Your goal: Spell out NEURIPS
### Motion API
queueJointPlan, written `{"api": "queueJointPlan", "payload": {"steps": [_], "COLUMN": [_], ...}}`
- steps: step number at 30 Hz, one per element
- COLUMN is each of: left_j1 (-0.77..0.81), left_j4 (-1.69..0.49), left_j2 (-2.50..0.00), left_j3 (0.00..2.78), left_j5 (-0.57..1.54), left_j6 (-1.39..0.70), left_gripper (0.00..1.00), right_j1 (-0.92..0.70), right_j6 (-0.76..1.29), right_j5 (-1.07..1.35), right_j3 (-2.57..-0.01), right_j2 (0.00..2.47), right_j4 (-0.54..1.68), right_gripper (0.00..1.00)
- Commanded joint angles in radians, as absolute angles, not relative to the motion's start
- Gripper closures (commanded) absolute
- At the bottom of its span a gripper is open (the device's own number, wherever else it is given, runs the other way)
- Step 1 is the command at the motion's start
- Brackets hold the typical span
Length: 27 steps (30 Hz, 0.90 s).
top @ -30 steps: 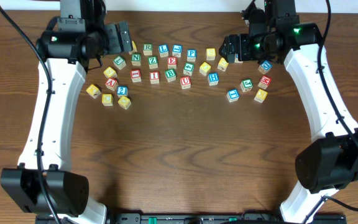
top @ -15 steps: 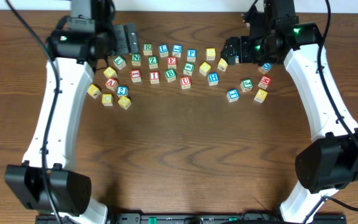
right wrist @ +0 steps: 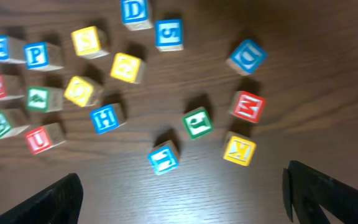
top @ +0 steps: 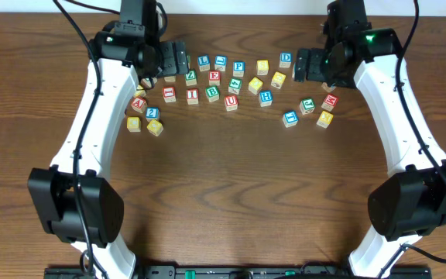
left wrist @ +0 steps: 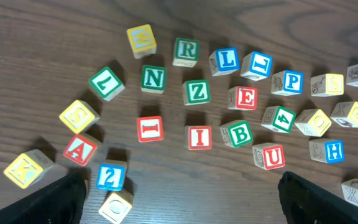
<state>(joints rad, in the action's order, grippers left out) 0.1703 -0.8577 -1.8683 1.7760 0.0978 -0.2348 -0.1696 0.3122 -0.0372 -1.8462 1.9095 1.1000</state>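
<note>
Wooden alphabet cubes [top: 214,77] strewn over brown surface [top: 231,186], green-bordered N cube [left wrist: 153,78] under wide-open left claw [top: 175,59], red-bordered U cube [left wrist: 269,155] to its right, right claw [top: 307,65] likewise spread, both empty

N cube [left wrist: 153,78]: green letter, flat on the table, upper left of the scatter.
R cube [left wrist: 185,51]: green, just up and right of the N cube.
E cube [left wrist: 246,98]: red, mid-scatter.
P cube [left wrist: 288,81]: blue, near the E cube's right.
U cube [left wrist: 269,155]: red, below the E cube, slightly turned.
I cube [left wrist: 150,128]: red, straight below the N cube.
Yellow cube [left wrist: 79,116]: S-like mark, far left, turned cornerwise.
</note>
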Motion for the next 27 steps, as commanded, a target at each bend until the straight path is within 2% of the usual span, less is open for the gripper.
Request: {"api": "queueJointPlan", "payload": {"steps": [1,11,27], "left_j1": [0.199,0.258,0.301], "left_j4": [-0.845,-0.8,-0.803], "left_j2": [-1.888,-1.936,-1.957], "left_j3": [1.797,1.797,1.797], "left_j5": [0.089,0.085,0.031], "left_j6": [-0.25,-0.361,-0.364], "left_gripper": [0.02,0.03,0.06], "right_j1": [-0.176,-0.176,-0.178], "right_j6": [0.34,0.34,0.34], "right_j5": [-0.108,-0.107,-0.106], "right_j3": [-1.853,-1.853,-1.853], "right_j2": [1.912,1.912,1.912], "right_j4": [1.101,1.1,1.1], "right_gripper": [0.01,0.01,0.01]}}
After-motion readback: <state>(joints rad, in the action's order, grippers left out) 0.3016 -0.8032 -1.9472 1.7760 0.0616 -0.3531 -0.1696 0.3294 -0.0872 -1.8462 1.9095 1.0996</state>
